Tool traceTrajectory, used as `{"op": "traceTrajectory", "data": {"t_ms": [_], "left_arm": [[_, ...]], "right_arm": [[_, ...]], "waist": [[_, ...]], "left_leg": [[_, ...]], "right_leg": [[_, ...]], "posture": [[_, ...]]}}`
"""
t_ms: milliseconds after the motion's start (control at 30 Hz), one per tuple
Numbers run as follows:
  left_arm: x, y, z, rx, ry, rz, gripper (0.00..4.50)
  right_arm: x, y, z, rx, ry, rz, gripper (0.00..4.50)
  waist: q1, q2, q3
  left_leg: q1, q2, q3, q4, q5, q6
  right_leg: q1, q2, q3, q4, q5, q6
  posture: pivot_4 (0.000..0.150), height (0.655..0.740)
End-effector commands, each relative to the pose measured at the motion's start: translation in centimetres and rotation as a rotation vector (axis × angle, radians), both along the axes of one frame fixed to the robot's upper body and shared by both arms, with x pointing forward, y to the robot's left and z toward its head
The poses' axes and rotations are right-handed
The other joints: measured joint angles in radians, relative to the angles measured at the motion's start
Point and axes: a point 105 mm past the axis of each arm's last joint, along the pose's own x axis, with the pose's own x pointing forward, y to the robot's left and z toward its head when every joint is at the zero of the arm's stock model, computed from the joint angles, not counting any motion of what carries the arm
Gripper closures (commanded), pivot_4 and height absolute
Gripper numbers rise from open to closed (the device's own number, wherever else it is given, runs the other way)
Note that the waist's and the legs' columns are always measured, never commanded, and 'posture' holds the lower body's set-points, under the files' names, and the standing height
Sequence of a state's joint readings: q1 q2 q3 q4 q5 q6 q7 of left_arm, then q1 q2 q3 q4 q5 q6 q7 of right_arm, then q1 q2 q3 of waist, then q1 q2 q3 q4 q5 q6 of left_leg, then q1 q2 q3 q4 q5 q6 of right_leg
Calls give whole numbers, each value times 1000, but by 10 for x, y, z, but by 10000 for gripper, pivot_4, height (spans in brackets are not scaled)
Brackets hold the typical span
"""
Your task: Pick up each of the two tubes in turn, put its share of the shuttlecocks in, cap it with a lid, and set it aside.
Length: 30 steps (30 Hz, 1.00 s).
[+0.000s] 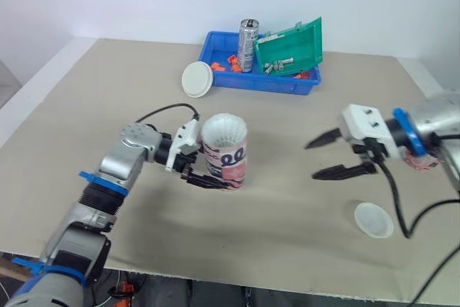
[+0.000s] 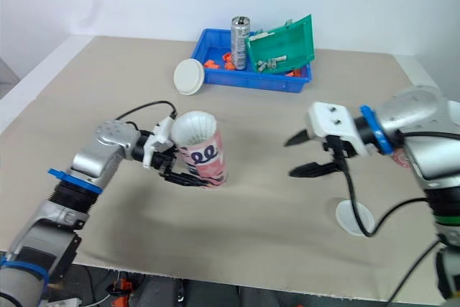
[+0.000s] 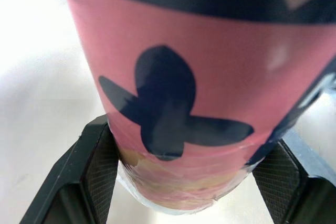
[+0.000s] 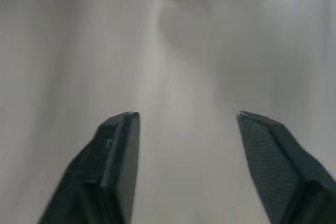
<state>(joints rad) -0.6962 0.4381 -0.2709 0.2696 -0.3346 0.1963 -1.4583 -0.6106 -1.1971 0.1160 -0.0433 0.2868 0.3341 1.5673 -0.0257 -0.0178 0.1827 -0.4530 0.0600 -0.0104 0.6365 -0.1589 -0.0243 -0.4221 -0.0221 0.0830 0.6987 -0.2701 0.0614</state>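
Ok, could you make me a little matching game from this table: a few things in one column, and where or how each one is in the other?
Things:
1. pink patterned cardboard tube
2. silver metal can
3. green plastic tray
4. right pincer

States:
A. open, holding nothing
B. standing upright in the blue plastic bin
C. gripped by the left pincer
D. tilted on edge in that same bin

Pairs: 1-C, 2-B, 3-D, 4-A.
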Motion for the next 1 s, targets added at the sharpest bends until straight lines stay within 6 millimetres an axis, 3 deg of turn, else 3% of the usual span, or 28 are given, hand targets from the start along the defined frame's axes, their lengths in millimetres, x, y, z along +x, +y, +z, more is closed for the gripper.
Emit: {"op": "traceTrajectory", "data": {"t_ms": [33,167,300,400,667,1000], "left_arm": [[0,-7,-6,-31,-23,31,11253],[-3,-13,-46,28,-5,74,11253],[-8,-13,-65,92,-20,65,11253],[-6,-16,-68,97,-14,73,11253],[-5,-20,-67,93,-2,74,11253],[-1,-22,-61,77,-12,90,11253]], "right_arm": [[-10,-23,4,-58,3,-26,13486],[-19,-42,-5,-57,56,-117,13486],[-17,-57,-19,-94,62,-198,13486],[-14,-68,-29,-110,81,-252,13486],[-5,-90,-55,-166,108,-342,13486],[-5,-92,-77,-194,186,-338,13486]], "waist": [[-2,0,0],[-6,1,0],[-6,1,-1],[-6,1,-1],[-8,1,-2],[-8,2,-2]], "left_leg": [[0,0,1,0,0,0],[5,0,2,0,1,0],[8,0,3,1,1,0],[16,-1,4,1,1,0],[16,-4,5,2,1,0],[16,-6,5,2,1,0]], "right_leg": [[0,0,0,0,1,0],[3,0,2,0,2,0],[6,0,4,0,2,0],[13,-2,4,-2,0,-3],[15,-4,7,-3,1,-1],[15,-3,10,-3,1,1]], "posture": [[1500,7061],[1500,7061],[1500,7061],[1500,7061],[1500,7061],[1500,7061]]}}
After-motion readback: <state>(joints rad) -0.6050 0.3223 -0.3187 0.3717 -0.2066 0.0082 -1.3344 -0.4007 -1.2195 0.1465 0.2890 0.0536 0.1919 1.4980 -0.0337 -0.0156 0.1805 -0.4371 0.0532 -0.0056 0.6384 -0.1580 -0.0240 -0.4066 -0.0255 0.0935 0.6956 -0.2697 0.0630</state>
